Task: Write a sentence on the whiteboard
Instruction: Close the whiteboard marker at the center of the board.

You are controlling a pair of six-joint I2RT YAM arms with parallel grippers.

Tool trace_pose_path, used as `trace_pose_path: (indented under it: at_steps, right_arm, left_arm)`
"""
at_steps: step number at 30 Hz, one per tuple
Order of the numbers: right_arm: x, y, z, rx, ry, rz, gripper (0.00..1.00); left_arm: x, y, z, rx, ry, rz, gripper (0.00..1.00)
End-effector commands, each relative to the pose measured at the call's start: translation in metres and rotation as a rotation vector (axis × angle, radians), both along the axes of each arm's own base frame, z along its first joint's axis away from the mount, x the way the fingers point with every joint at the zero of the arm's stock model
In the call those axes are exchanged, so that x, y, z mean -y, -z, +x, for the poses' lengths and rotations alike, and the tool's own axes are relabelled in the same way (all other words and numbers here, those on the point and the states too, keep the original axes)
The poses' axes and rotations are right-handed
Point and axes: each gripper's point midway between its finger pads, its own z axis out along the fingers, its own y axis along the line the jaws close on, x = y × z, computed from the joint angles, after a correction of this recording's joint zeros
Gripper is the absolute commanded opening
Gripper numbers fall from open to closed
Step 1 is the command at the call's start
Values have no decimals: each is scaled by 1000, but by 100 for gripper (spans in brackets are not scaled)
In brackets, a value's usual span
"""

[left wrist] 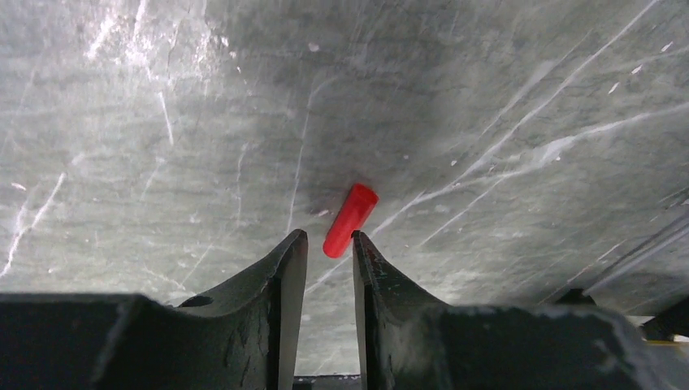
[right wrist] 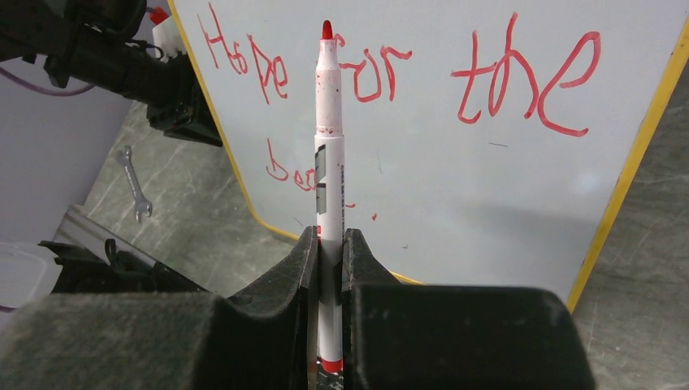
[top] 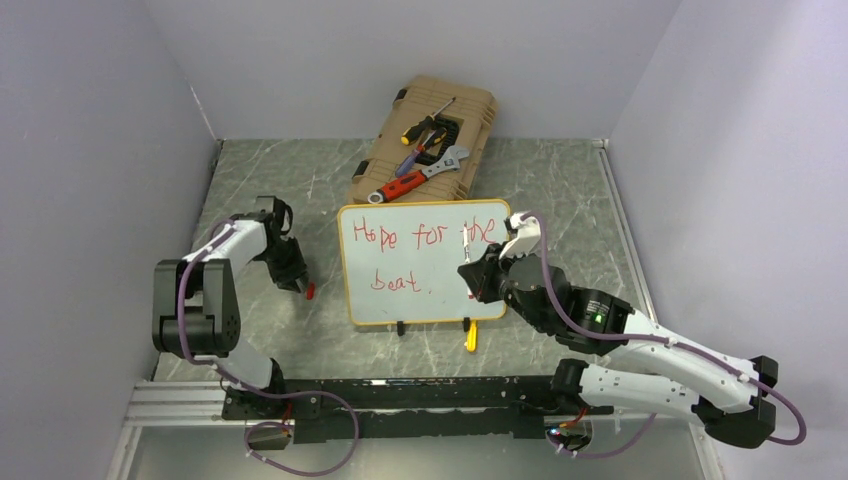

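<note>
The small white whiteboard (top: 425, 290) with its yellow-orange frame sits in the middle of the desk (top: 560, 200). The red handwritten sentence (top: 420, 235) looks complete. The right hand (right wrist: 329, 244) clenches an uncapped red-tipped white marker (right wrist: 328, 106) over the board, and the left hand (left wrist: 329, 244) hovers by a small red plastic cap (left wrist: 351, 218) on the desk. Recapping probably follows, which calls for careful tip-to-cap alignment.

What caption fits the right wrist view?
Right end effector grips uncapped red marker in front of whiteboard bearing red sentence.

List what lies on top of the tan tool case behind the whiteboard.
A yellow-handled screwdriver, a red-handled wrench and a blue-handled tool lie on the case. Its inside cannot be seen, nor the lid beneath the tools.
</note>
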Motion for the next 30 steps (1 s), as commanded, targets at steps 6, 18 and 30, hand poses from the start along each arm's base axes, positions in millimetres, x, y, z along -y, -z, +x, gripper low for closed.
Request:
trace_pose_path:
  at_steps: [6, 18, 30]
  right_arm:
    - [-10, -9, 1, 30, -34, 24, 0]
    - [-13, -5, -2, 20, -45, 42, 0]
    - [-18, -15, -12, 40, -127, 36, 0]
  left_arm:
    - [14, 4, 19, 25, 110, 47, 33]
    - [6, 20, 4, -61, 134, 162, 25]
    - [14, -51, 17, 150, 14, 75, 0]
